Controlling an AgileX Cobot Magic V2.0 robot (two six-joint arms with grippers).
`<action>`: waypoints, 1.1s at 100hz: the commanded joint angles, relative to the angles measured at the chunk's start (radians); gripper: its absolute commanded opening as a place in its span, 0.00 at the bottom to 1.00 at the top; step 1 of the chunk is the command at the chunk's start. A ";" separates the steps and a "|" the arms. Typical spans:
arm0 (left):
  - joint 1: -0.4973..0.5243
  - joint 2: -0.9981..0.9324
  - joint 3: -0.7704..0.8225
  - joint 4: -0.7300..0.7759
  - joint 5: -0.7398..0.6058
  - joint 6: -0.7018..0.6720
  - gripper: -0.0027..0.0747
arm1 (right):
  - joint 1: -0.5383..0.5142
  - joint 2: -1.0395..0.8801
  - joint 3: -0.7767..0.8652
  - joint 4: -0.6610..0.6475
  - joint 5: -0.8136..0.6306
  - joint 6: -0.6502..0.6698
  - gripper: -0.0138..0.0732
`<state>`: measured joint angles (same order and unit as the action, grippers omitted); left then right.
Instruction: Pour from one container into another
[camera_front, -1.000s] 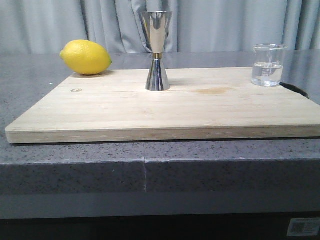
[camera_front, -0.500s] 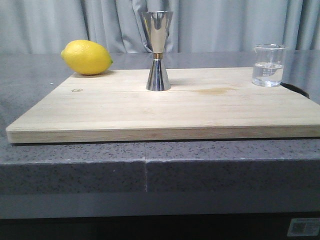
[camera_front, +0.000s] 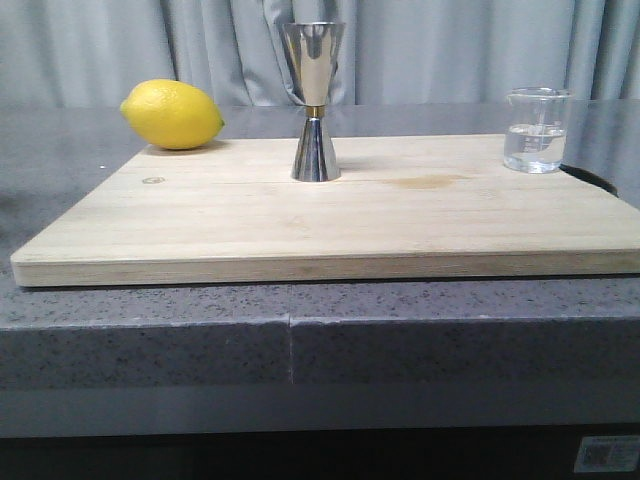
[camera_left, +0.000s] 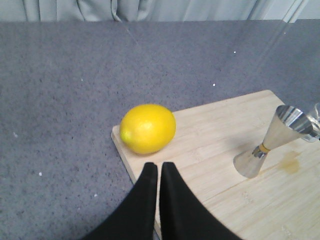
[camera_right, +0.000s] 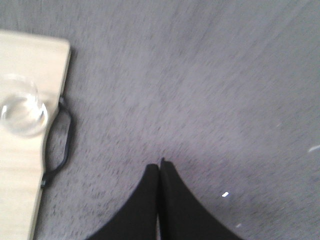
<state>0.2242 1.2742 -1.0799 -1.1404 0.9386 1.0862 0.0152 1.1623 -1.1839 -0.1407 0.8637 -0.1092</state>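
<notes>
Black fingers of the left gripper (camera_left: 158, 167) meet at their tips, holding nothing, above the wooden cutting board (camera_front: 330, 215) near its corner. Just beyond these tips lies the lemon (camera_left: 147, 128); farther off to one side stands the steel jigger (camera_left: 270, 142), upright on the board. Fingers of the right gripper (camera_right: 159, 164) are likewise pressed together and empty, over grey countertop (camera_right: 200, 90). Off to their side, at the board's edge beside a black cord loop (camera_right: 60, 140), the glass beaker (camera_right: 22, 111) holds clear liquid, well apart from the jigger.
</notes>
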 joint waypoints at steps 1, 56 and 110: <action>0.007 0.008 -0.011 -0.095 0.040 0.015 0.01 | -0.008 0.019 0.004 0.024 -0.056 -0.016 0.08; 0.007 0.030 -0.014 -0.086 0.121 0.062 0.16 | -0.008 0.051 0.007 0.053 -0.091 -0.016 0.23; 0.004 0.030 -0.014 -0.224 0.086 0.106 0.83 | -0.008 0.051 0.007 -0.010 -0.133 -0.014 0.86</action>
<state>0.2349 1.3289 -1.0629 -1.2577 1.0240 1.1862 0.0152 1.2351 -1.1468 -0.1284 0.7905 -0.1130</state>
